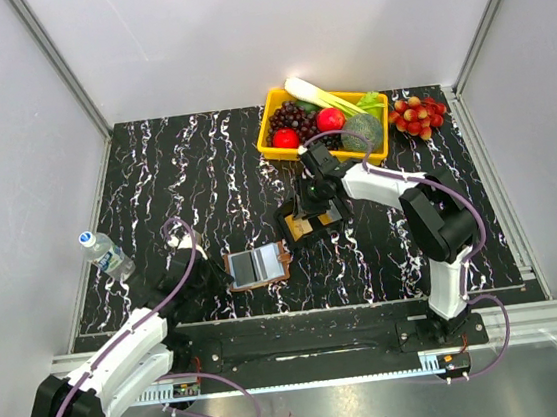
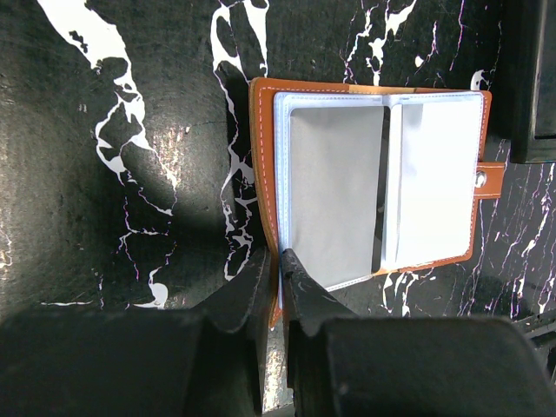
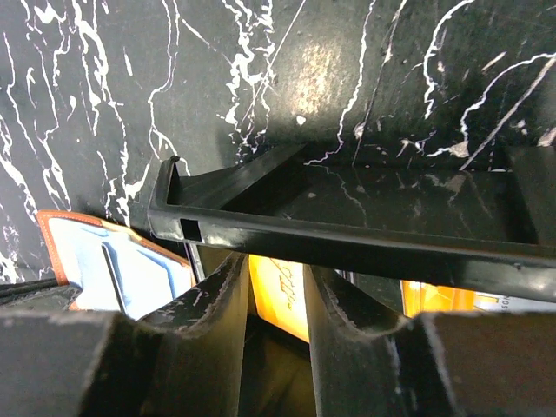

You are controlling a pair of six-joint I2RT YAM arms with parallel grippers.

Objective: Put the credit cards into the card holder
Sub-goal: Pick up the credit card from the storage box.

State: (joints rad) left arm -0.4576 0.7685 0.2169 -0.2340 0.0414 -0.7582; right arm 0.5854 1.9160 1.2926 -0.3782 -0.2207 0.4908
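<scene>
The brown card holder [image 1: 258, 266] lies open on the black marble table, pale sleeves up. In the left wrist view the card holder [image 2: 434, 174] shows an empty greyish left sleeve and a snap tab at the right. My left gripper [image 1: 224, 272] [image 2: 280, 261] is shut on its left edge. My right gripper [image 1: 308, 215] [image 3: 276, 268] reaches down into the small black box [image 1: 310, 223] [image 3: 347, 239]. Its fingers stand apart, and an orange credit card [image 3: 278, 295] lying in the box shows between them. The card holder's corner [image 3: 122, 274] is at the left.
A yellow bin [image 1: 268, 132] of fruit and vegetables stands at the back, with a bunch of red fruit [image 1: 419, 115] to its right. A water bottle [image 1: 106, 253] lies at the table's left edge. The black box sits just right of the card holder.
</scene>
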